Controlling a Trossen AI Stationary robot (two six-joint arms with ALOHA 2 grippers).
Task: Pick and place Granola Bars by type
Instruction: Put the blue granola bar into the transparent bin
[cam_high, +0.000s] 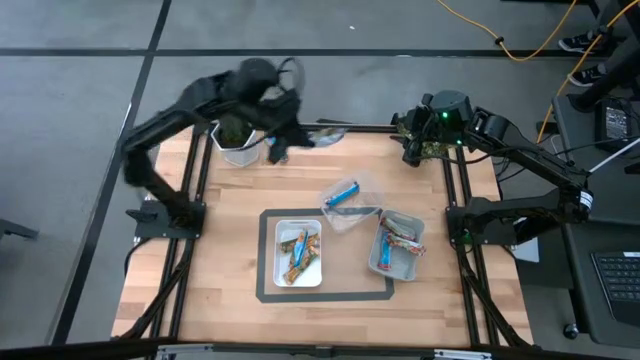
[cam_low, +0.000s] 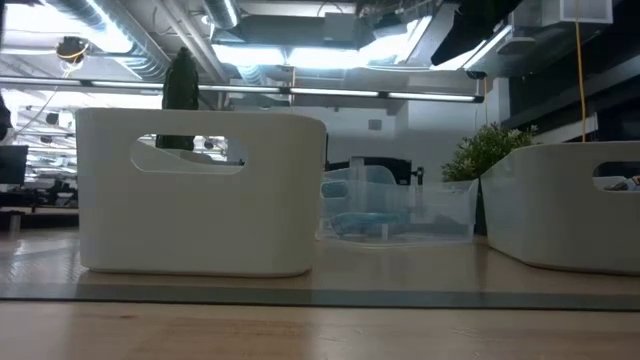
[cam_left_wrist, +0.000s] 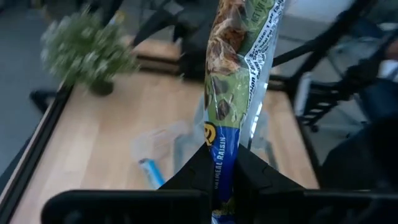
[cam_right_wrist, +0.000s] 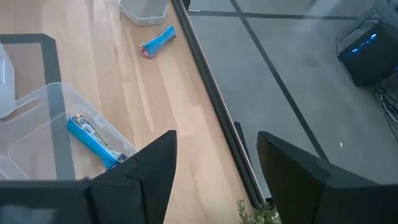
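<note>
Pale wooden bench (cam_high: 230, 290) with a black frame carries the sorting. Gripped upright between the left gripper (cam_left_wrist: 222, 163) fingers near the middle of the far edge is an oatmeal raisin granola bar (cam_left_wrist: 239, 68), crinkly glossy wrapper, green-brown over blue. It looks mid-carry; next it likely needs moving to the matching white bin (cam_high: 298, 253) of similar bars. One blue bar (cam_high: 345, 193) lies in a clear tub (cam_high: 352, 203). Right gripper (cam_right_wrist: 214, 168) hangs spread and empty at the far right corner.

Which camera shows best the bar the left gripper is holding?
The left wrist view: the oatmeal raisin bar fills it, pinched in the left gripper. The high view shows only a blur there; the low and right wrist views miss it.
</note>
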